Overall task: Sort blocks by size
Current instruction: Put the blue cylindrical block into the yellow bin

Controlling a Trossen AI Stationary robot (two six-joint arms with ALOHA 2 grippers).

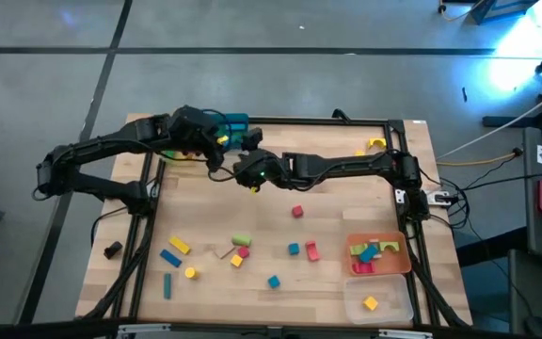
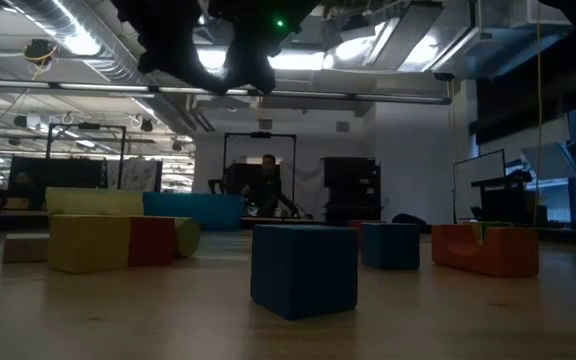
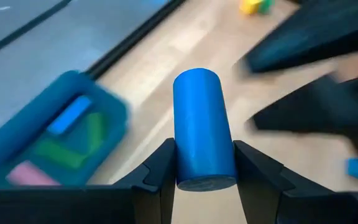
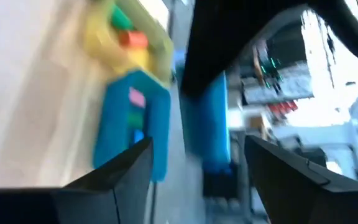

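A blue cylinder block [image 3: 202, 127] sticks out between the fingers of my left gripper [image 1: 220, 141], high over the table's far left part. My left gripper is shut on it. My right gripper [image 1: 248, 175] hovers just beside it, open, and its fingers [image 4: 132, 171] stand apart, with the cylinder [image 4: 211, 124] beyond them. Below lie a teal tray [image 3: 55, 140] holding blue, green and pink blocks and a yellow tray [image 4: 126, 37] holding several more. Loose blocks [image 1: 242, 241] lie scattered on the near half of the table. My left gripper pinches the cylinder's round side near its back end [image 3: 204, 174] between its two fingers. The cylinder lies along the fingers, and most of its length juts out past their tips. It is lifted clear of the table, slanting down toward the far side.
At the near right stand an orange tray [image 1: 379, 254] with several blocks and a clear tray [image 1: 376, 299] with one yellow block. A yellow arch [image 1: 375, 143] lies at the far right. In the low view, a blue cube [image 2: 303, 268] sits close by. A person shows beyond the table.
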